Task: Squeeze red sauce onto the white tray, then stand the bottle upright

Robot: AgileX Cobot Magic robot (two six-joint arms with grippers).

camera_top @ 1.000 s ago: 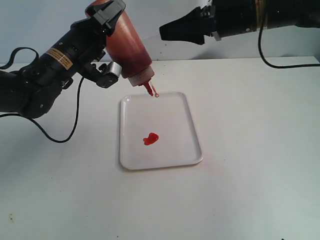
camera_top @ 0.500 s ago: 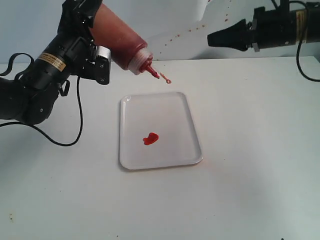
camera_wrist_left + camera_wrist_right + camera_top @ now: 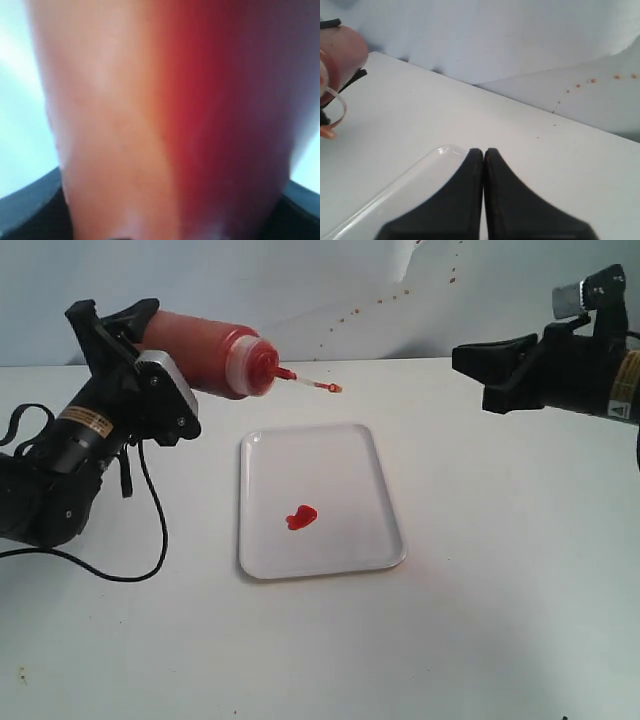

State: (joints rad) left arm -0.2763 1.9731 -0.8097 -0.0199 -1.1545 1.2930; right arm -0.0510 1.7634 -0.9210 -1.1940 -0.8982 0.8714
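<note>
My left gripper (image 3: 150,350) is shut on the bottle (image 3: 205,352) and holds it nearly level above the table, left of the white tray (image 3: 330,465). The red nozzle (image 3: 285,373) points right, and the tethered tip cap (image 3: 331,388) hangs off its end, beyond the tray's far rim. In the left wrist view the orange-red bottle (image 3: 165,120) fills the picture. A small heart-shaped blob of red sauce (image 3: 301,518) lies on the tray. My right gripper (image 3: 462,362) hovers shut and empty at the far right. In its wrist view the shut gripper (image 3: 483,151) sits over the tray's corner (image 3: 420,175).
Reddish-brown specks (image 3: 380,300) dot the pale wall behind the table. A black cable (image 3: 150,530) loops on the white tabletop to the left of the tray. The bottle's end and its tip-cap loop (image 3: 332,107) show at the edge of the right wrist view.
The left arm has swung the bottle from nozzle-down over the tray's far edge to nearly level, drawing back to the left. The right arm has pulled away to the right and lower.
</note>
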